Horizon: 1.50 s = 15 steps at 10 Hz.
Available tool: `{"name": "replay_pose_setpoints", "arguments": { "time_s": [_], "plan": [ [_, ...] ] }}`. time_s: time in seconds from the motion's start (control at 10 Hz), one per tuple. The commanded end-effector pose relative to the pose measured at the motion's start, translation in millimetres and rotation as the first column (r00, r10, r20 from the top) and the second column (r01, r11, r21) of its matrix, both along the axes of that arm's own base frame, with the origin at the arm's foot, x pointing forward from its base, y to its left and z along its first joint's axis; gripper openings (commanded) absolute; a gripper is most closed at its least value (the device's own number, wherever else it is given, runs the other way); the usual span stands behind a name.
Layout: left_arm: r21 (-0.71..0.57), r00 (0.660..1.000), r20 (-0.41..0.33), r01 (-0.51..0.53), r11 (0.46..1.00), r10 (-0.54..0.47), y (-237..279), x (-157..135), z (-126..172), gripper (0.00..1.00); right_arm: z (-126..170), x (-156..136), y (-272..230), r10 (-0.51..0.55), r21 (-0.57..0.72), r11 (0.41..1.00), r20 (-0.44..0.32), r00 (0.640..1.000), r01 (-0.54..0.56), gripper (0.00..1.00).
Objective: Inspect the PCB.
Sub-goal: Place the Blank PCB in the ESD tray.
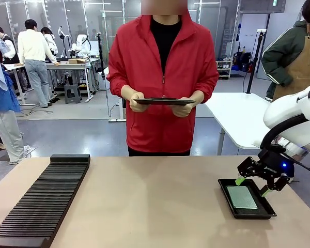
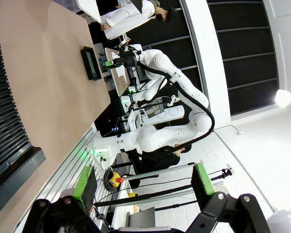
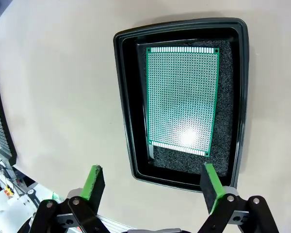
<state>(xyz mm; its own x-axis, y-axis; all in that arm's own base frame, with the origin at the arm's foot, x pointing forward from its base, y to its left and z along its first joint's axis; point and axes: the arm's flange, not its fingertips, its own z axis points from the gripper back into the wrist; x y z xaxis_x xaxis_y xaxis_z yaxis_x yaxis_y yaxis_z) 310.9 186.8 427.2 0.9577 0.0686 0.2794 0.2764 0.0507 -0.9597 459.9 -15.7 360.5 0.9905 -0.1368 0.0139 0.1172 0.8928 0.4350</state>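
the pcb (image 3: 183, 99) is a green perforated board, a grid of tiny holes with glare near one end, lying flat on black foam inside the black tray (image 1: 226, 186) at 4 o'clock on the table (image 1: 155, 206). no readable print. the right gripper (image 1: 252, 187) hovers just above the tray, fingers spread and empty; the left gripper (image 2: 143, 182) is likewise spread, empty.

Looked like a robotics lab or open workshop hall. Grey floor, glass partitions along the back wall, white work tables (image 1: 237, 116) spread about. Beige table (image 1: 160, 201) up front, shared with a person in a red jacket (image 1: 163, 82) holding a dark tablet (image 1: 164, 101). More people at a far bench (image 1: 67, 65) with another white arm. Long black slotted rack (image 1: 41, 201) on the table.
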Motion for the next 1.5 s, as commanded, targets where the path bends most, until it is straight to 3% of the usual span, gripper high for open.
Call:
{"name": "replay_pose_setpoints", "arguments": {
  "time_s": [0.0,0.2,0.6,0.8,1.0,1.1,1.2,1.4],
  "plan": [
    [0.004,1.0,-0.001,0.001,1.0,-0.001,-0.5,-1.2,2.9,1.0,32.6,-10.9,-0.2,0.02,0.105,0.994,0.012,1.0,-0.022,1.0],
    [0.004,1.0,-0.001,0.001,1.0,-0.001,-0.5,-1.2,2.9,1.0,79.2,-40.8,-12.5,0.033,0.222,0.974,0.015,0.999,-0.035,1.0],
    [0.004,1.0,-0.001,0.001,1.0,-0.001,-0.5,-1.2,2.9,1.0,126.3,-90.0,-79.8,0.093,0.605,0.794,-0.034,0.995,-0.054,1.0],
    [0.004,1.0,-0.001,0.001,1.0,-0.001,-0.5,-1.2,2.9,1.0,119.8,-131.5,-118.4,0.088,0.724,0.684,0.042,0.995,-0.091,1.0],
    [0.004,1.0,-0.001,0.001,1.0,-0.001,-0.5,-1.2,2.9,1.0,97.3,-161.4,-153.6,0.026,0.82,0.569,0.058,0.998,-0.063,1.0],
    [0.004,1.0,-0.001,0.001,1.0,-0.001,-0.5,-1.2,2.9,1.0,88.9,-172.8,-157.7,-0.012,0.836,0.545,0.081,0.997,-0.061,1.0],
    [0.004,1.0,-0.001,0.001,1.0,-0.001,-0.5,-1.2,2.9,1.0,85.3,-174.5,-155.0,-0.038,0.824,0.564,0.092,0.995,-0.055,1.0],
    [0.004,1.0,-0.001,0.001,1.0,-0.001,-0.5,-1.2,2.9,1.0,87.5,-180.4,-164.0,-0.017,0.822,0.569,0.054,0.998,-0.035,1.0]
  ]
}}
